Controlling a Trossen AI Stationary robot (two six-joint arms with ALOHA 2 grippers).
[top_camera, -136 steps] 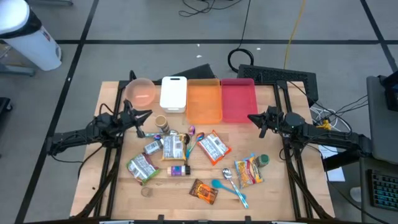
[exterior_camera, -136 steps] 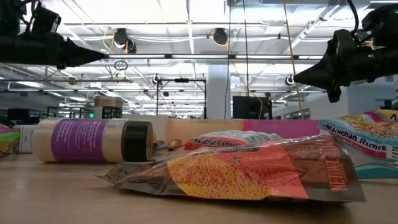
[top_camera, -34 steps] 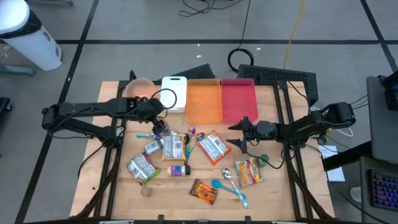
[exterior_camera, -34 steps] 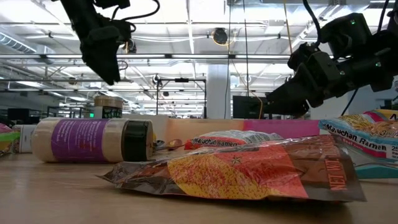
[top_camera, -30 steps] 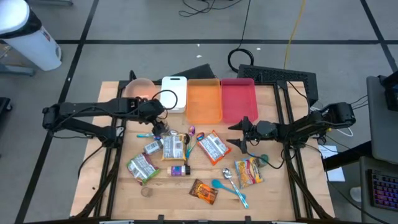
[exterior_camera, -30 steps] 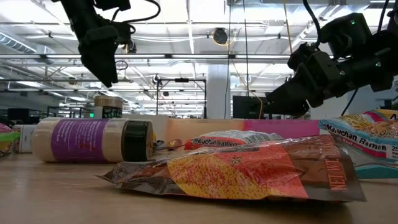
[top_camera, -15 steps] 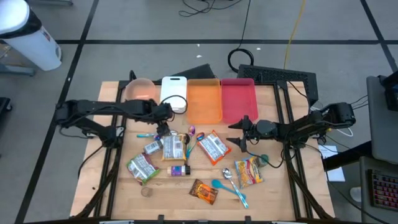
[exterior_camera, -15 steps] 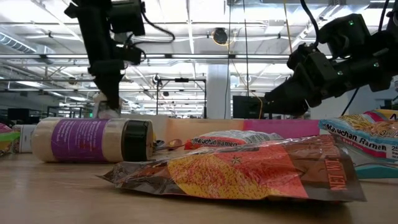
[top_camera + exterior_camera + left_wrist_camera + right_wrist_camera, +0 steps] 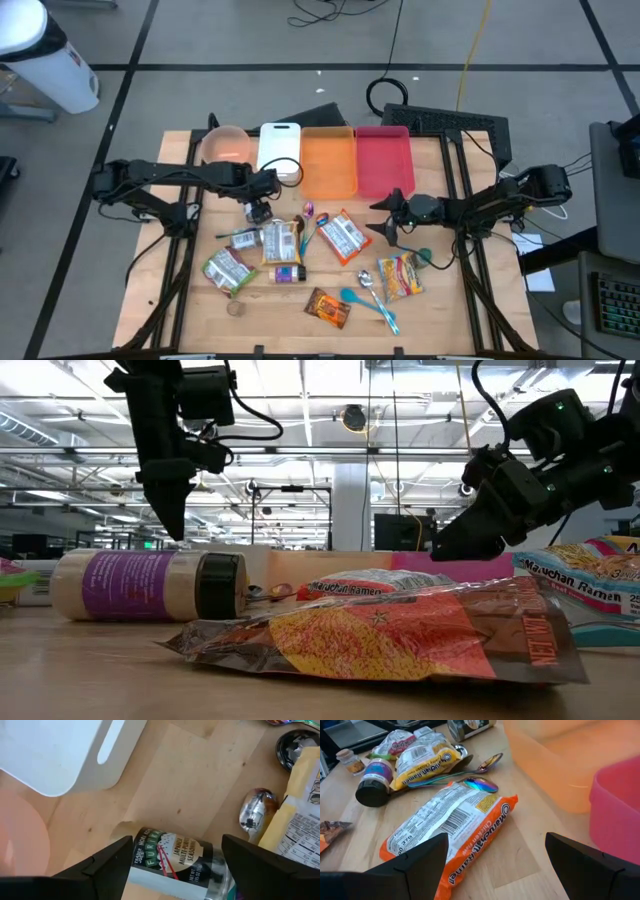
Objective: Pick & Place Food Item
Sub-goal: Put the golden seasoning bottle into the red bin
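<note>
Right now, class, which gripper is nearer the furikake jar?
Left. The left gripper hangs open right over the furikake jar; the right gripper is across the table by the orange ramen packet.

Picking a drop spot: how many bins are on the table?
2. The orange bin sits at the table's back edge, near the middle. The red bin stands right beside it, on the right arm's side. Both look empty; none seems hidden.

1. Left arm (image 9: 170,178): slim black links with bulkier joint housings, and a black cable looping near the wrist.
2. Right arm (image 9: 500,205): same black build, its cable arching above.
3. Fingers (image 9: 107,867): flat, dark, tapered.
</note>
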